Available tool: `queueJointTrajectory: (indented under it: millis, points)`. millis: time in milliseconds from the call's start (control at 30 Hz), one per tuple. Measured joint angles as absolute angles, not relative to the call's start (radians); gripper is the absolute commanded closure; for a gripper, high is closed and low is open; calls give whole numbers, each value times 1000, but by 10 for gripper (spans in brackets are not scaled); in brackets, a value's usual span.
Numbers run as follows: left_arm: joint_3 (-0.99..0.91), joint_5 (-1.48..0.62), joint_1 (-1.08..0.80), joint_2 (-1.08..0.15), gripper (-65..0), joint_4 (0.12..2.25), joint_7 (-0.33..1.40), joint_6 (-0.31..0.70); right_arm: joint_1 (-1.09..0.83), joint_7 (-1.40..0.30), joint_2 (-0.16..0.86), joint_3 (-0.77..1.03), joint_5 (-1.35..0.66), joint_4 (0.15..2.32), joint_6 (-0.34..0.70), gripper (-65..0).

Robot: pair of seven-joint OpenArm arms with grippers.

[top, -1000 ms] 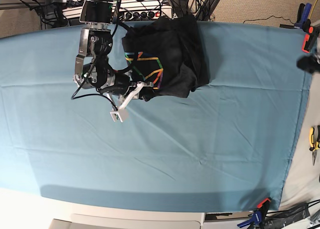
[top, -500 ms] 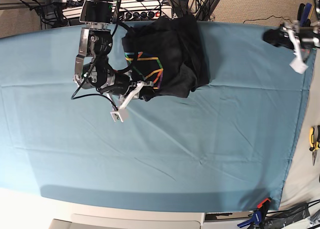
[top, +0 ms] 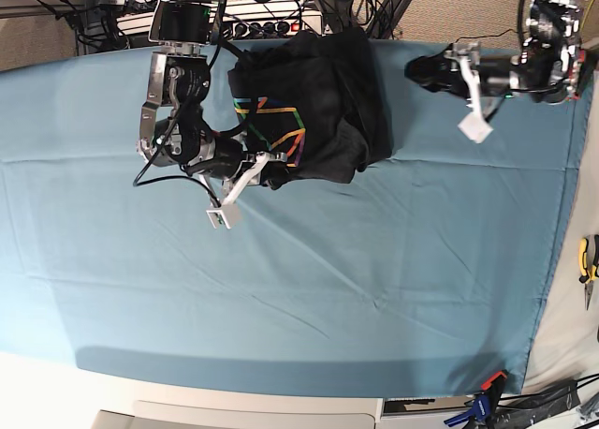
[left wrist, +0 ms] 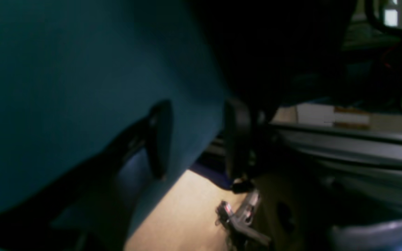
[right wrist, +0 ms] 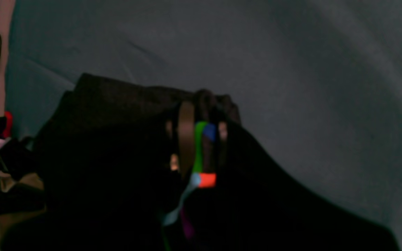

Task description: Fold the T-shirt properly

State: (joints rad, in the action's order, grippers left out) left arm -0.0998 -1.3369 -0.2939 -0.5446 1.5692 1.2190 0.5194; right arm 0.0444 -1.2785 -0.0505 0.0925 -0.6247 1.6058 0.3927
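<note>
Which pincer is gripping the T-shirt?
The right pincer, clamped on the T-shirt by its rainbow print; the left pincer hangs open, empty.

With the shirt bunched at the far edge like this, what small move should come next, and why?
Probably bring the open left gripper on to the T-shirt's free edge. The right gripper already pinches the printed corner, and the shirt lies crumpled, so a second hold would let both arms spread it.
</note>
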Motion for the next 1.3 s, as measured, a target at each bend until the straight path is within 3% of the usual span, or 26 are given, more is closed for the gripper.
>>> queueJointTrajectory:
  millis: [333,567,833,1067,1300]
  points:
    - [48,-1306,-293,-524,-301,1653,1217,512,45,-1278,-51,93,-601,1606,393,0]
    - [73,-1221,-306,-475,-301,1795,1201,486,45,-1278,-51,93,-601,1606,393,0]
    - [73,-1162,-306,-471,-302,1806,1168,482,45,-1278,-51,93,-601,1606,396,0]
    - [73,-1089,-307,-449,-412,1805,1124,440,45,-1278,-51,93,-601,1605,396,0]
    - [73,-1081,-307,-430,-416,1812,1117,431,45,-1278,-51,93,-601,1606,396,0]
